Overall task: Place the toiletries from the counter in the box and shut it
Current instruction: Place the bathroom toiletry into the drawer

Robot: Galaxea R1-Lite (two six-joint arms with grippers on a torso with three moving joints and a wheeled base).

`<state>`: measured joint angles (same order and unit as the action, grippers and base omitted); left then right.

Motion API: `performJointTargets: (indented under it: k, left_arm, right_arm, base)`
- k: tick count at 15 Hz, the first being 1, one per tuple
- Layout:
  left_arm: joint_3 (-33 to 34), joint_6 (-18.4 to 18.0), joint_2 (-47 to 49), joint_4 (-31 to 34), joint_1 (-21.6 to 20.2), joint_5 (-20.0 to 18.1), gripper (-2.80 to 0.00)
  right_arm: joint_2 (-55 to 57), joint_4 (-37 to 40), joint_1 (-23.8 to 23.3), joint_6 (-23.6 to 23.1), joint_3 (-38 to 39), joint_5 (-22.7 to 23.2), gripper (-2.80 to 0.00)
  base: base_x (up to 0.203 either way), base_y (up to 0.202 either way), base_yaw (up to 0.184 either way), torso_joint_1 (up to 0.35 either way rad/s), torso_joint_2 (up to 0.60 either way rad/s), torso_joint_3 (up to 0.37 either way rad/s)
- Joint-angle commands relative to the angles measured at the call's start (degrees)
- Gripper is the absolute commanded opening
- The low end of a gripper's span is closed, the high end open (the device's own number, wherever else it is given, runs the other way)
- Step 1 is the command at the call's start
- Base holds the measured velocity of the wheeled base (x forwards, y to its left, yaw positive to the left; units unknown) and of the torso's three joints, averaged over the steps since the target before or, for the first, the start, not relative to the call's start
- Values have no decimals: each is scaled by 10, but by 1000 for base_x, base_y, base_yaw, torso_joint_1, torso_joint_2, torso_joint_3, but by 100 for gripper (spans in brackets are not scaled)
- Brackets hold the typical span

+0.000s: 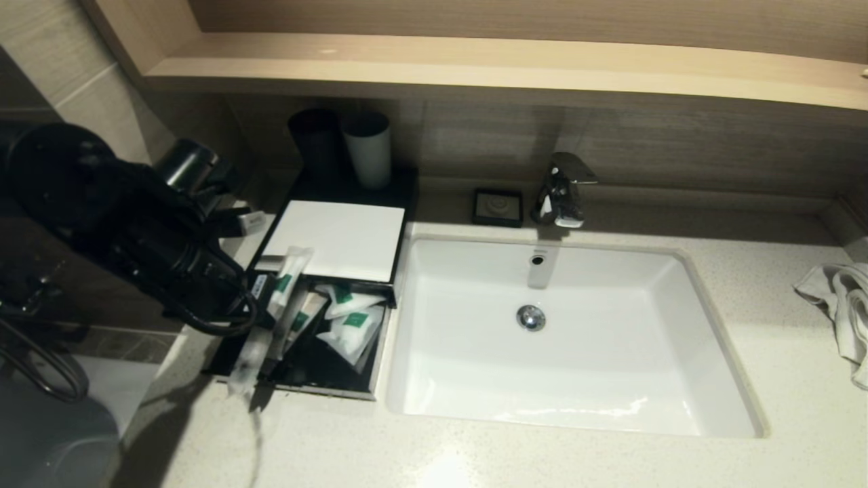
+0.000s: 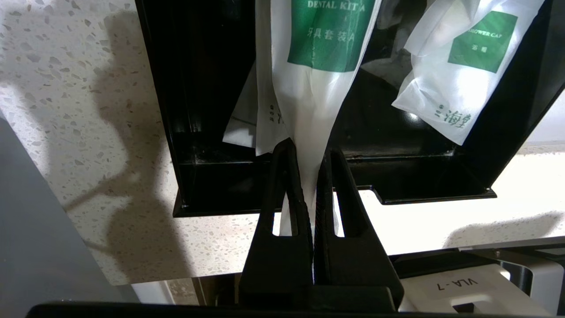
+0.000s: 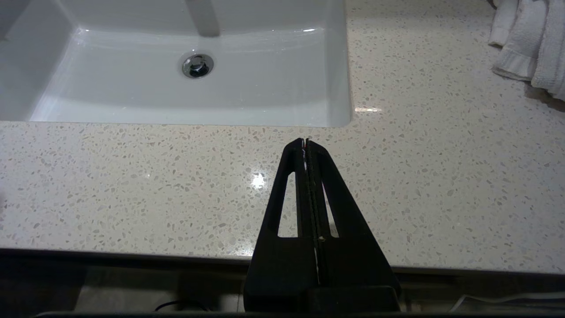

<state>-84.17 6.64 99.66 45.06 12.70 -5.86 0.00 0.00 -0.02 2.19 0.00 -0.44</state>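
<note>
My left gripper [image 1: 270, 342] [image 2: 309, 154] is shut on the middle of a white dental kit packet [image 1: 288, 271] [image 2: 318, 44] with a green label. It holds the packet tilted over the left side of the open black box [image 1: 325, 391] [image 2: 198, 132]. White shower cap packets [image 1: 352, 325] [image 2: 463, 66] lie inside the box on the right. A white lid [image 1: 336, 240] covers the box's rear half. My right gripper [image 3: 306, 142] is shut and empty above the bare counter [image 3: 132, 176] in front of the sink; it does not show in the head view.
The white sink [image 1: 563, 352] lies right of the box, with a faucet [image 1: 563, 190] and a small black dish [image 1: 498, 207] behind it. Two cups [image 1: 366, 146] stand behind the box. A crumpled towel [image 1: 841, 305] [image 3: 529, 39] lies at the far right.
</note>
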Motion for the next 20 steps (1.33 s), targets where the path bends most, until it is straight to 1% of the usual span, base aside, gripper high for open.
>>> performJointTargets:
  k: [1, 3, 6, 8, 11, 15, 20]
  left_arm:
    - [-7, 1, 13, 6, 0, 1, -280]
    - [-9, 2, 13, 17, 4, 1, -280]
    - [-3, 20, -1, 22, 14, 2, -280]
    - [-3, 22, -17, 26, 21, 2, -280]
    - [-8, 21, -37, 68, 31, 2, -280]
    - [-12, 22, -19, 106, 36, 20, -280]
    - [-14, 22, 12, 102, 39, 19, -280]
  right_arm:
    - [0, 0, 0, 0, 0, 0, -280]
    - [0, 0, 0, 0, 0, 0, -280]
    - [0, 0, 0, 0, 0, 0, -280]
    - [0, 0, 0, 0, 0, 0, -280]
    - [0, 0, 0, 0, 0, 0, -280]
    - [0, 0, 0, 0, 0, 0, -280]
    - [0, 0, 0, 0, 0, 0, -280]
  base:
    - [0, 0, 0, 0, 0, 0]
    - [0, 0, 0, 0, 0, 0]
    - [0, 0, 0, 0, 0, 0]
    - [0, 0, 0, 0, 0, 0]
    - [0, 0, 0, 0, 0, 0]
    - [0, 0, 0, 0, 0, 0]
    - [0, 0, 0, 0, 0, 0]
